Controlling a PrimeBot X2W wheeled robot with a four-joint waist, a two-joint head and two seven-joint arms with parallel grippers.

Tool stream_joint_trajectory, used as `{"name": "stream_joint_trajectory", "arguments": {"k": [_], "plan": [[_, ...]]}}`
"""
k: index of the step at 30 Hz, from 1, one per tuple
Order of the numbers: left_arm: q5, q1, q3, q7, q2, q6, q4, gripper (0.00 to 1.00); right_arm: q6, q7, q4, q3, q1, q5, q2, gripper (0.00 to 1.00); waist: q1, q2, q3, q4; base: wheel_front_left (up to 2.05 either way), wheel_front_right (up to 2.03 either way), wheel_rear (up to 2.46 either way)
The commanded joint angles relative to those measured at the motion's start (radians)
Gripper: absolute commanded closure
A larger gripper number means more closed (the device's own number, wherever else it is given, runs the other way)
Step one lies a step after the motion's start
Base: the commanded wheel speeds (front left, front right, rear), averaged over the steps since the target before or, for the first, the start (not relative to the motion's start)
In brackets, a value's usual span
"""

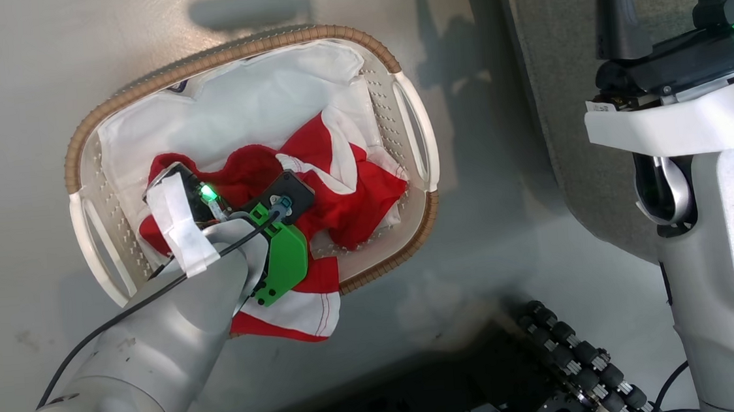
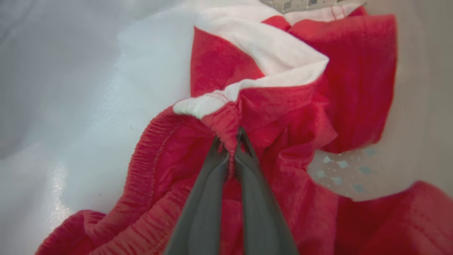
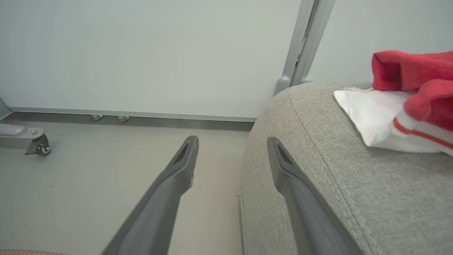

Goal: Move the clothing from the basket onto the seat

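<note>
Left gripper (image 2: 229,140) clamped on a gathered red fold of the clothing (image 2: 354,71) down in the basket (image 1: 230,50), right gripper (image 3: 231,140) splayed and holding nothing at the edge of the seat (image 3: 318,184), with another red garment (image 3: 407,69) lying on it.

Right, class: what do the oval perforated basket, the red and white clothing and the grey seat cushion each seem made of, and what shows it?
Oval cream basket: probably moulded plastic, smooth with punched holes; brown rim looks woven.
Red and white clothing: soft knit fabric, matte, gathered elastic band.
Grey seat cushion: coarse woven upholstery, matte, stitched seam.
</note>
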Motion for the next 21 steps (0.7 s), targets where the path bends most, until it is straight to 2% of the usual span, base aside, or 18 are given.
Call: {"name": "stream_joint_trajectory", "arguments": {"k": [1, 11, 14, 21], "plan": [[-0.004, 0.013, 0.0, -0.017, 0.008, 0.002, -0.005, 1.0, -0.001, -0.005, 0.009, -0.005, 0.005, -0.009, -0.003, 0.0, -0.0001, 0.0, -0.019, 0.009, 0.0, 0.0, 0.0], [-0.032, 0.047, 0.019, -0.085, 0.034, 0.007, -0.069, 1.0, -0.001, -0.005, 0.078, -0.015, 0.058, -0.056, -0.003, 0.0, -0.0001, 0.0, -0.179, 0.06, 0.0, 0.0, 0.0], [-0.005, 0.056, 0.054, -0.086, 0.064, 0.033, -0.182, 1.0, -0.001, -0.005, 0.107, -0.02, 0.086, -0.076, -0.003, 0.0, -0.0001, 0.0, -0.248, 0.082, 0.0, 0.0, 0.0], [0.091, 0.14, 0.13, -0.084, 0.178, 0.104, -0.443, 1.0, -0.001, -0.005, 0.179, -0.025, 0.165, -0.116, -0.003, 0.0, -0.0001, 0.0, -0.426, 0.124, 0.0, 0.0, 0.0]]}}
